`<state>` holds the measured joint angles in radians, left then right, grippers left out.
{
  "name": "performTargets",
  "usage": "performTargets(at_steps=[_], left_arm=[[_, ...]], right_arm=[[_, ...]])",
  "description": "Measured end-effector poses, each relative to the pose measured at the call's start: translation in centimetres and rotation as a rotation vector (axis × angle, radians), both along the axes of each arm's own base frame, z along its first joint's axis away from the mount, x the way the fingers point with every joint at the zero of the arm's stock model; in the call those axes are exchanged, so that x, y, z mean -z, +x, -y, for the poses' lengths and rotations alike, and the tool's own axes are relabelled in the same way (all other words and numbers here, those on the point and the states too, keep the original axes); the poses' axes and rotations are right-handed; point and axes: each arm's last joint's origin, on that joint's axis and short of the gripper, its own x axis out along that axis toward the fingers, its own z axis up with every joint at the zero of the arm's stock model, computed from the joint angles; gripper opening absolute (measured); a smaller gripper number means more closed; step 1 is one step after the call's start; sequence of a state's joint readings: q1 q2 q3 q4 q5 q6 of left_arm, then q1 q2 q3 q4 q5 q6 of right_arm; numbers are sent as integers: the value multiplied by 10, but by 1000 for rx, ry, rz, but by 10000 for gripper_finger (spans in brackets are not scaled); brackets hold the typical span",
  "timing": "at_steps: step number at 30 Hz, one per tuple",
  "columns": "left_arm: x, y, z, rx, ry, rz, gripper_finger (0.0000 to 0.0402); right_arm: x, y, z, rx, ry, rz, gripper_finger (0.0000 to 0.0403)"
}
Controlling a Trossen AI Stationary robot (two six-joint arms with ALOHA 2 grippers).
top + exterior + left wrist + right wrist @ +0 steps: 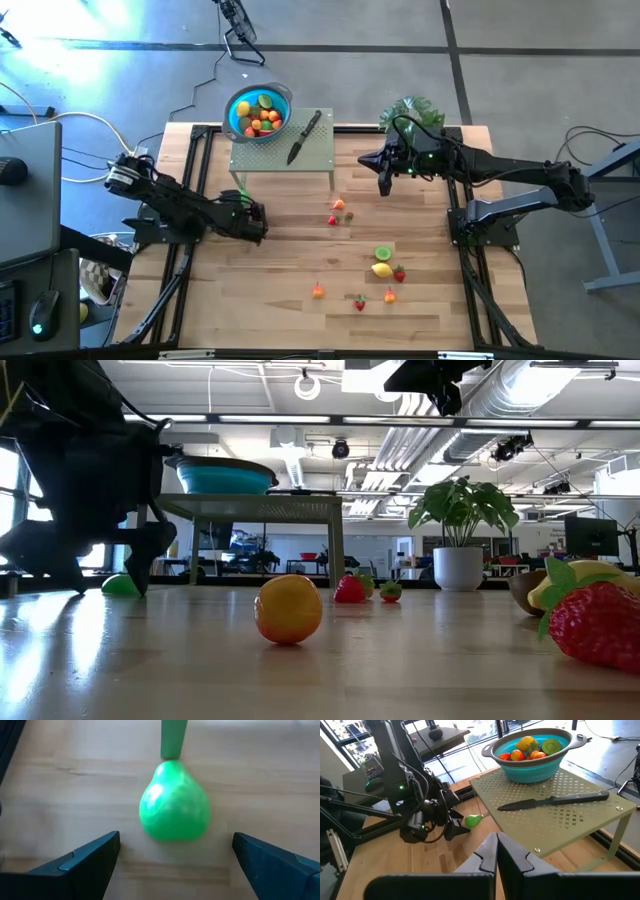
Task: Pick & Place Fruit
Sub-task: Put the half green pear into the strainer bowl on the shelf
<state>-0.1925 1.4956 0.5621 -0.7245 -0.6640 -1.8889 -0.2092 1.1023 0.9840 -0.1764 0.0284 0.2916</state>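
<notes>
The bowl (259, 112) sits on the raised stand (282, 152) at the table's (300, 250) far edge, fruit pieces (262, 118) in it; the knife (304, 137) lies on the stand just right of the bowl; the potted plant (412, 113) stands further right. A pear (174, 808) lies on the table by the stand's left leg, between the parted fingers of the left gripper (175, 857); the right gripper (385, 180) hangs right of the stand. More fruit (383, 262) is scattered across the table in front, centre to right.
</notes>
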Motion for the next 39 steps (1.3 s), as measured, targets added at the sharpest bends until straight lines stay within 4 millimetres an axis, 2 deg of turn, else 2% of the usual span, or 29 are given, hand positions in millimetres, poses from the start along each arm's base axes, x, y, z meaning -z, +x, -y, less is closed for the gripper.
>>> performTargets(at_steps=[14,35,39], left_arm=[[15,10,-16,-15,86,-35,379],[16,9,-15,-15,43,-48,379],[16,10,-15,-17,42,-45,363]], right_arm=[[0,0,0,-1,-6,-1,2],[0,0,0,-9,-28,-7,2],[0,0,0,-10,-32,-8,2]])
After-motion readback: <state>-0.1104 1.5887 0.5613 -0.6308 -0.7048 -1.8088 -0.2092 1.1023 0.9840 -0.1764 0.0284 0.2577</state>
